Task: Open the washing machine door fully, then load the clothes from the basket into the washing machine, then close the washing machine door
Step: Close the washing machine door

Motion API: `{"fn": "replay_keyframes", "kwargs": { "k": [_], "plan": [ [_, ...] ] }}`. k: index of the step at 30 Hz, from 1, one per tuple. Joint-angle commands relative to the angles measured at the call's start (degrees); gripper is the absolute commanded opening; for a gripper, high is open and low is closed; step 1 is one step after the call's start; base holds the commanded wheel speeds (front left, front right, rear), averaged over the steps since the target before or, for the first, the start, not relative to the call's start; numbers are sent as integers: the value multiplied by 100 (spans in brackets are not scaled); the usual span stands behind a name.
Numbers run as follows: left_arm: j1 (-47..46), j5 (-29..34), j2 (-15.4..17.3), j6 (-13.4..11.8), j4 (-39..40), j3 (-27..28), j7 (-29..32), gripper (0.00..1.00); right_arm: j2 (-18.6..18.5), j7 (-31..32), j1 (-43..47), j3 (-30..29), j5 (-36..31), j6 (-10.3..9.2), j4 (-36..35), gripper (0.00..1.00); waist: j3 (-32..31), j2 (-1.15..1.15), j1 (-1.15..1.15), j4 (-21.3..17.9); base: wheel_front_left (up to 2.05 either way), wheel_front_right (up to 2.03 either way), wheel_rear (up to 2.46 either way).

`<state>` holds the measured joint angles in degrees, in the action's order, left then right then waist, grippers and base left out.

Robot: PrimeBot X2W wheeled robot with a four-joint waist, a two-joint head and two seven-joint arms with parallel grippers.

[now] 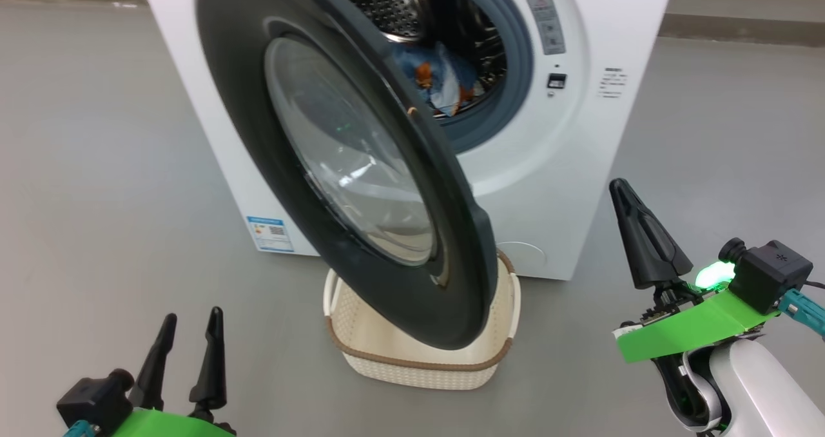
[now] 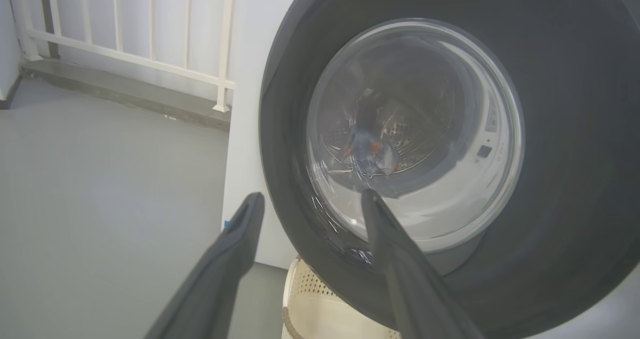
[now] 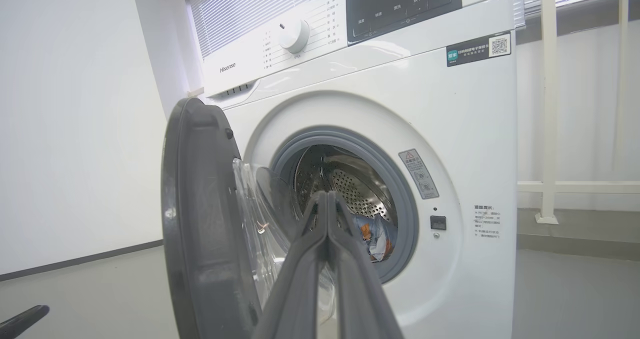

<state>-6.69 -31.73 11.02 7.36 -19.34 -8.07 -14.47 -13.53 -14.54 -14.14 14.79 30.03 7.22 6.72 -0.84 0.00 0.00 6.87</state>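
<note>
One steady push near the free edge should latch the round black-rimmed glass door [image 1: 348, 160], open above the cream perforated basket [image 1: 412, 361], over the light blue clothes [image 1: 438, 82] in the white washing machine [image 1: 554, 185]; right gripper [image 1: 622, 192] closed empty, left gripper [image 1: 193, 318] spread.

The door [image 1: 351, 160] hides much of the basket [image 1: 419, 363] and the drum [image 1: 387, 2] at nine o'clock; the clothes [image 1: 443, 79] show only partly. Print on the blue label [image 1: 269, 233] is unreadable.

The left gripper [image 1: 192, 318] sits low, fingers spread wide and pointing up. The right gripper [image 1: 624, 195] has its fingers pressed together, leaning left.
</note>
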Motion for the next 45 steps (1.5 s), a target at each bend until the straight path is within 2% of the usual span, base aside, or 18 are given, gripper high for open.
{"fn": "replay_keyframes", "kwargs": {
  "k": [1, 9, 17, 30, 36, 45],
  "plan": [
    [-120, -24, 97, 13, 82, 149, -52, 100, 4, -46, -198, 116, -64, 26, -258, 0, -57, 0, 0, 253, 0, 0, 0],
    [-121, -70, 111, 13, 12, 14, -52, 100, 123, -46, -316, 400, -96, 26, -963, 0, -129, 0, 0, 669, 0, 0, 0],
    [-114, -105, 91, 13, -25, -31, -52, 100, 72, -46, -413, 1032, -44, 26, -1190, 0, -162, 0, 0, 904, 0, 0, 0],
    [-99, -168, 16, 13, -11, -76, -52, 100, -171, -46, -368, 1775, 194, 26, -174, 0, -137, 0, 0, 1153, 0, 0, 0],
    [-137, -186, 16, 13, -10, -135, -52, 100, -338, -46, -604, 2290, 413, 26, 639, 0, -65, 0, 0, 1223, 0, 0, 0],
    [-205, -209, 23, 13, -4, -181, -52, 100, -421, -46, -887, 2650, 583, 26, 1224, 0, 115, 0, 0, 1221, 0, 0, 0]
  ]
}}
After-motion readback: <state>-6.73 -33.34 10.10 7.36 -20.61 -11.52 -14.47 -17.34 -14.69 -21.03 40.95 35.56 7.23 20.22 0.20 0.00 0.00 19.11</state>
